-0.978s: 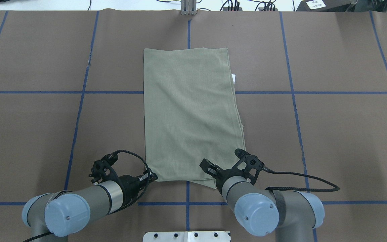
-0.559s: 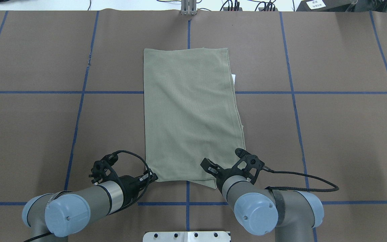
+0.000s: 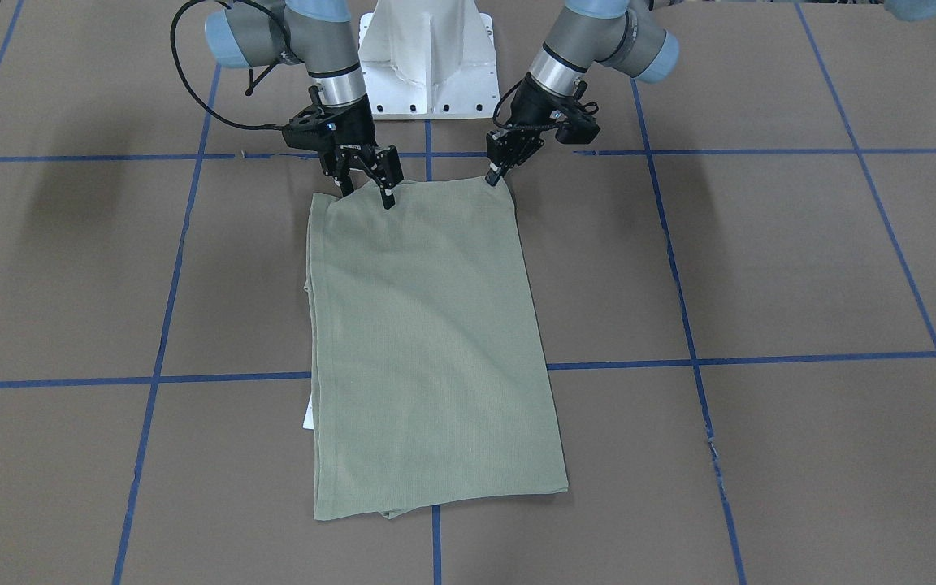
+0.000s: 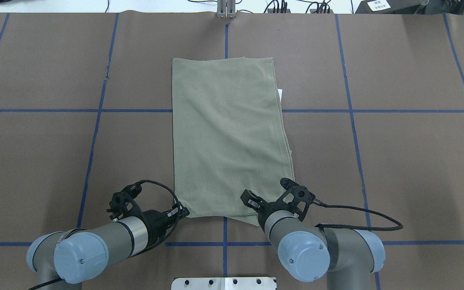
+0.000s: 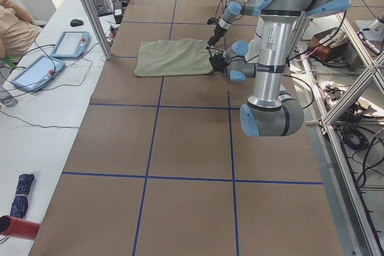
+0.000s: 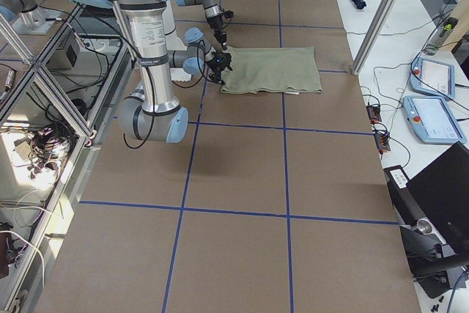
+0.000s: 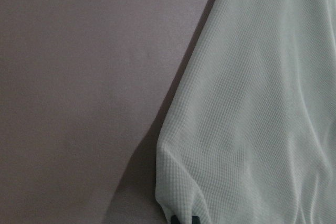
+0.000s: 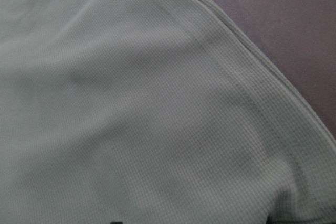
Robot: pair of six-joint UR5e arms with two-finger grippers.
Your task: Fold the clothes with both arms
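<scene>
From the front, the shirt (image 3: 427,341) lies flat on the counter (image 3: 760,268), folded to a long rectangle. Its short edge near the robot is at both tools. The left tool (image 3: 495,175) is clenched on one corner of this edge. The right tool (image 3: 366,191) is released, its fingers spread, with one tip on the cloth near the other corner. A white tag (image 3: 306,421) shows a little from under one long side.

From above, the shirt (image 4: 228,133) lies along the middle line of the counter (image 4: 397,161). The left tool (image 4: 180,212) is at its near left corner and the right tool (image 4: 253,202) is over the near right part. The tag (image 4: 280,93) shows at the right side.

From the left end, the shirt (image 5: 174,58) is far away, beside both arms. The tools are too small to judge.

From the right end, the shirt (image 6: 271,70) looks the same.

In the left wrist view, a shirt (image 7: 252,103) corner rises a little off the counter (image 7: 79,77) and ends between dark fingertips (image 7: 184,220) close together.

In the right wrist view, the shirt (image 8: 131,103) fills nearly everything, with its seamed edge going diagonally and counter (image 8: 294,24) at the upper right.
</scene>
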